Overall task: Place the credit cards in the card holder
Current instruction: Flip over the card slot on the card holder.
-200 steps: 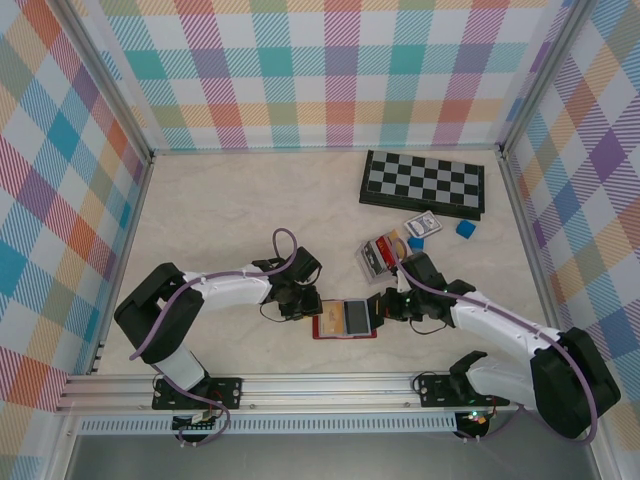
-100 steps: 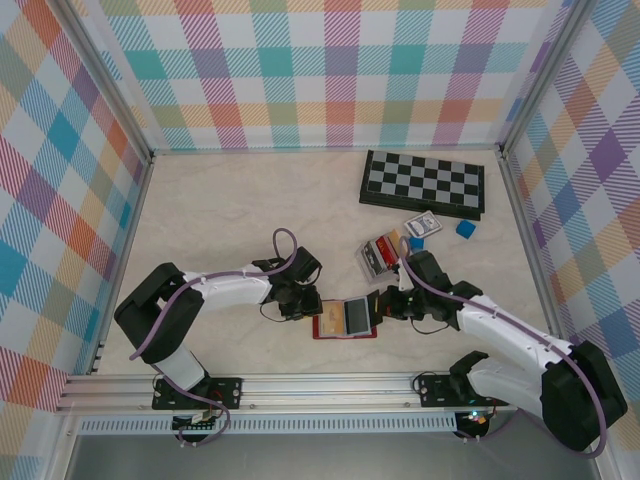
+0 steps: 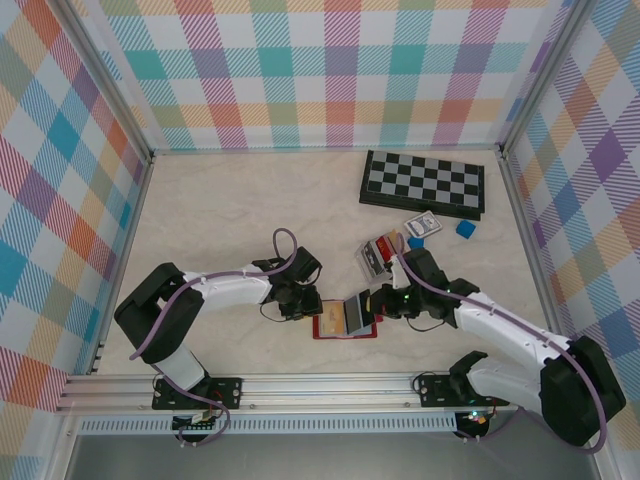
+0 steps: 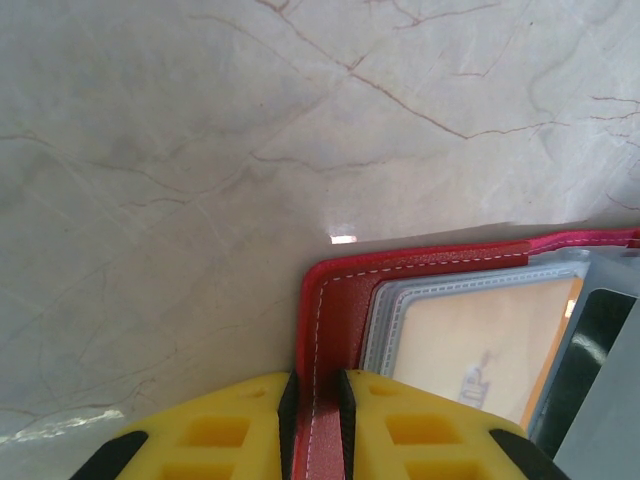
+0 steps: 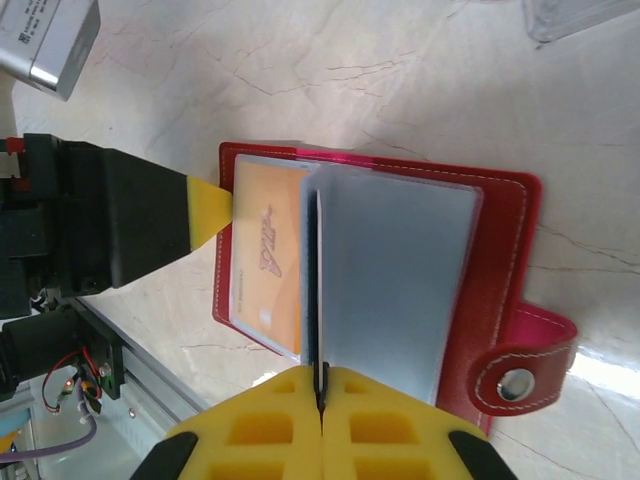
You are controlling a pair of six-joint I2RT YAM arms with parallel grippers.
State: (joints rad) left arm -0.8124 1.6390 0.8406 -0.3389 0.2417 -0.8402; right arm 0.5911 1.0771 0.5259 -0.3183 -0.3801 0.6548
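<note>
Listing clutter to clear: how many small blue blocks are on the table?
2. One blue block lies in front of the chessboard, toward its right end; the other blue block sits left of it, by the patterned card. The arms may hide more.

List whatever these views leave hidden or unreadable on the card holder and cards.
- Left wrist view: card holder cut off by frame edges.
- Right wrist view: lifted sleeve, pinched by right end effector, hides part of the orange card; print unreadable.
- Top view: loose credit cards too small to count.
</note>
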